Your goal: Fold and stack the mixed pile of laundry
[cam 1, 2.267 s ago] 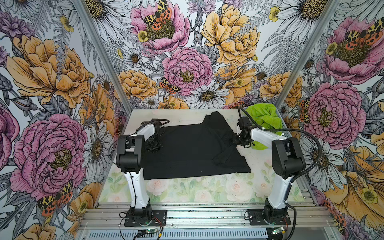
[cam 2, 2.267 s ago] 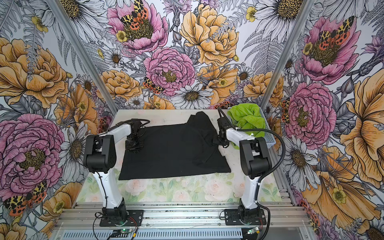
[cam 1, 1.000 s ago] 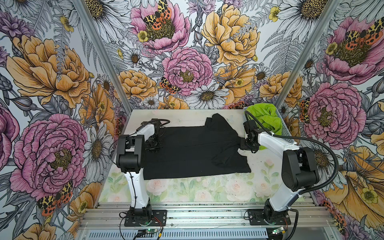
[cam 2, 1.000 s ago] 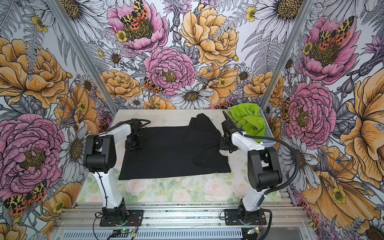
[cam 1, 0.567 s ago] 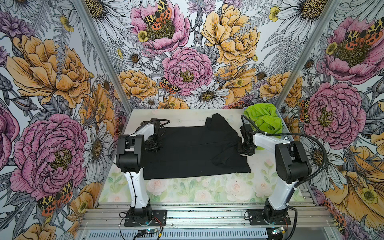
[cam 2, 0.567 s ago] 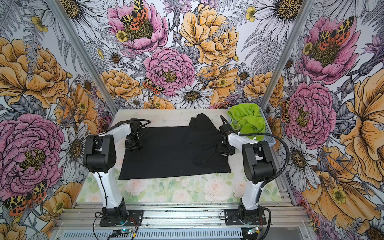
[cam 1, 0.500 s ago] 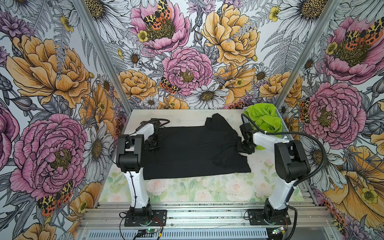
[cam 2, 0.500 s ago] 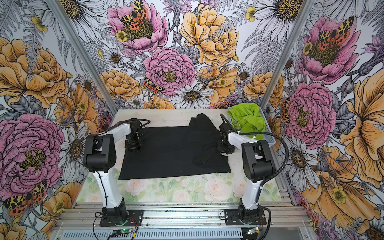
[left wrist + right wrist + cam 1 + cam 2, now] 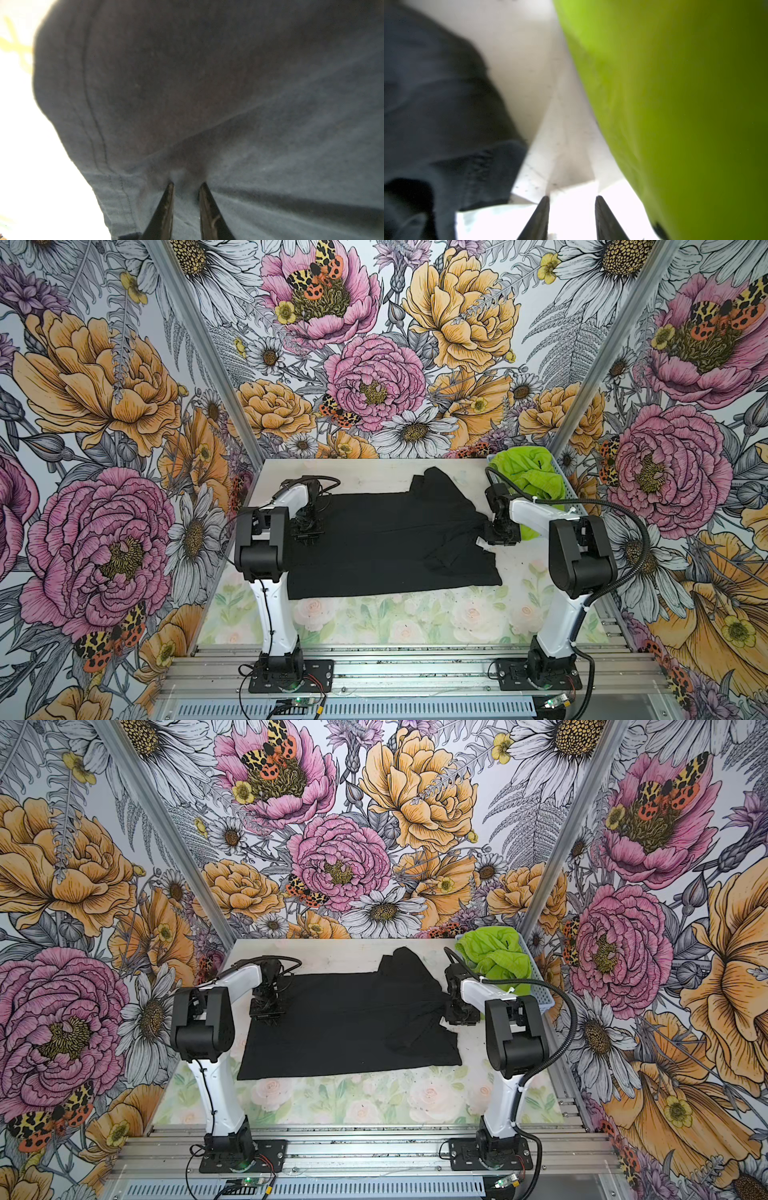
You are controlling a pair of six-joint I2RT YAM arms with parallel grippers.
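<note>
Black T-shirt lies lengthwise left-to-right, its left end pinched in the left pincer, its right edge just left of the spread, empty right pincer.

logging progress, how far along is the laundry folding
Done: black T-shirt spread out, not folded. In hand: left gripper pinches it near the hem; right gripper open beside the bunched end. Remaining: all folds, green shorts crumpled in the basket, stacking.
</note>
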